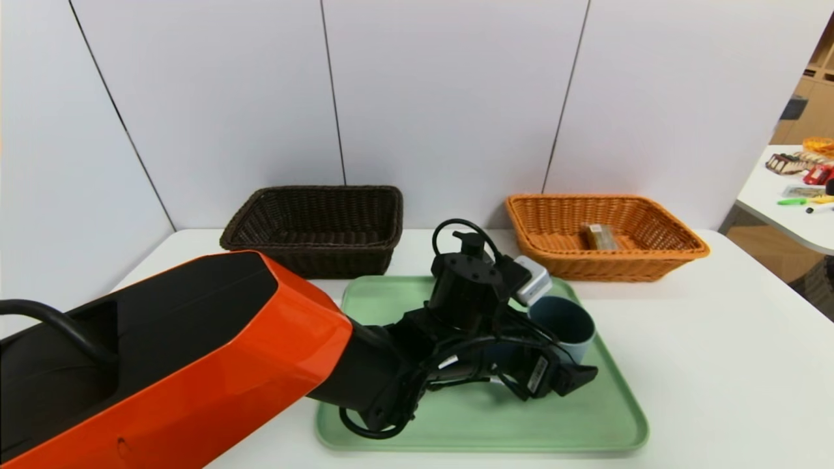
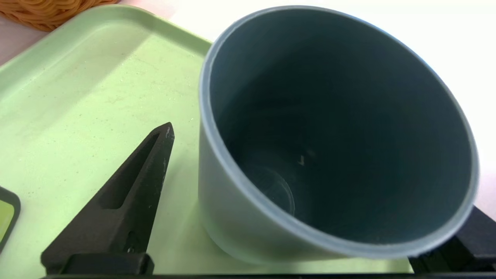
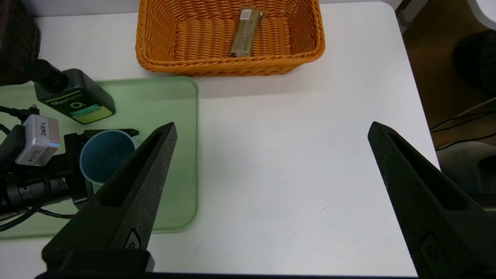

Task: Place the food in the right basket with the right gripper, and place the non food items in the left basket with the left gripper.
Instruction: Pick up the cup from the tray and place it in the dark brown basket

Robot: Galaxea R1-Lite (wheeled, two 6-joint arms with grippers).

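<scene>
On the white table a pale green tray; the left gripper reaches low, fingers spread around the upright blue-grey handleless cup. The right gripper hangs wide open above the table.

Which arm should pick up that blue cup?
The left. Its gripper already straddles the cup on the tray; the right gripper hangs open over bare table.

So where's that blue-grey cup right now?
The cup stands on the green tray, toward its right edge in the head view, between the open jaws of the left gripper, beside the black pump bottle.
</scene>
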